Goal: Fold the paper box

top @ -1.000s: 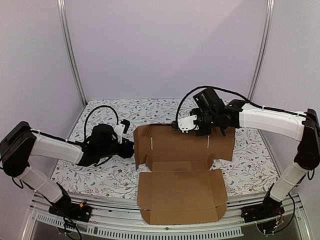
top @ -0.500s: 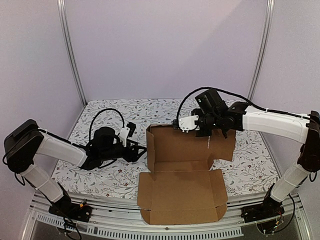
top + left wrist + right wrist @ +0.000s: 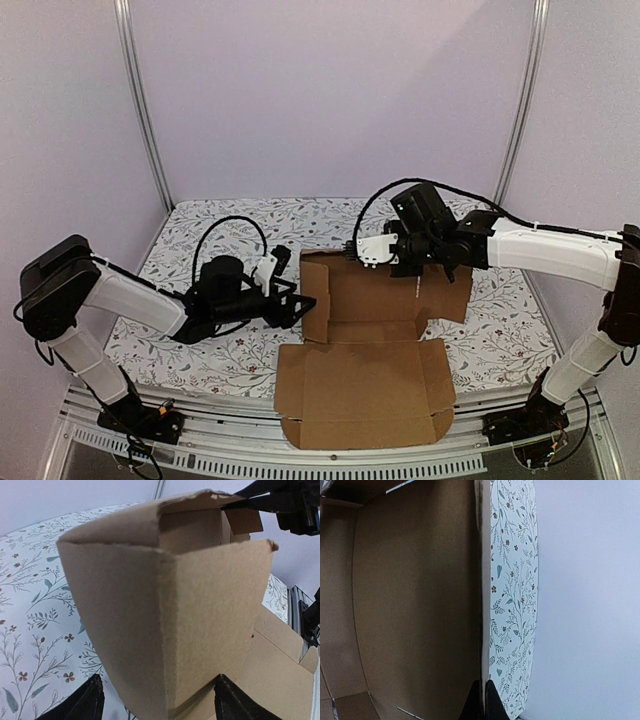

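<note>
The right gripper (image 3: 364, 250) pinches the big brown cardboard box (image 3: 365, 385); the left gripper (image 3: 159, 705) gapes wide, so the side flap (image 3: 150, 615) may flop back.

1. paper box (image 3: 415, 605): brown corrugated panel, inner face shown, creased, with its edge seen end-on.
2. right gripper (image 3: 483, 702): dark fingertips pinched onto that edge.
3. floral tablecloth (image 3: 512, 605): narrow strip on the panel's far side.
4. lilac wall (image 3: 585, 600): plain, beyond the cloth.

one paper box (image 3: 365, 385), two pincers (image 3: 303, 308) (image 3: 383, 250), one flowered table (image 3: 500, 335)
</note>
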